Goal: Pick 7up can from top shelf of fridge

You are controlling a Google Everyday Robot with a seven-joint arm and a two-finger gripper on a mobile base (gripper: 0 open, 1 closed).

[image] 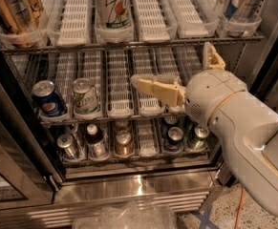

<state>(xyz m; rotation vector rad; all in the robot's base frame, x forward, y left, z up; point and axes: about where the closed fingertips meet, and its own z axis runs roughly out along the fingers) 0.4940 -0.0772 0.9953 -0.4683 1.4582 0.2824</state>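
Note:
The 7up can (112, 5), white-silver with green lettering and a red dot, stands upright in a white slotted lane at the front of the top shelf (143, 43) of the fridge (129, 191). My gripper (171, 64) is open in front of the middle rack, below and to the right of the can and apart from it. One cream finger (155, 87) points left at middle-rack height; the other (212, 56) sticks up just under the top shelf's front wire. Nothing is between them.
Gold cans (13, 8) fill the top shelf's left lane and tall cans (239, 4) its right. A blue Pepsi can (48, 99) and a pale green can (85, 95) stand on the middle rack, with several bottles and cans (123, 142) below. A door frame (14, 142) borders the left.

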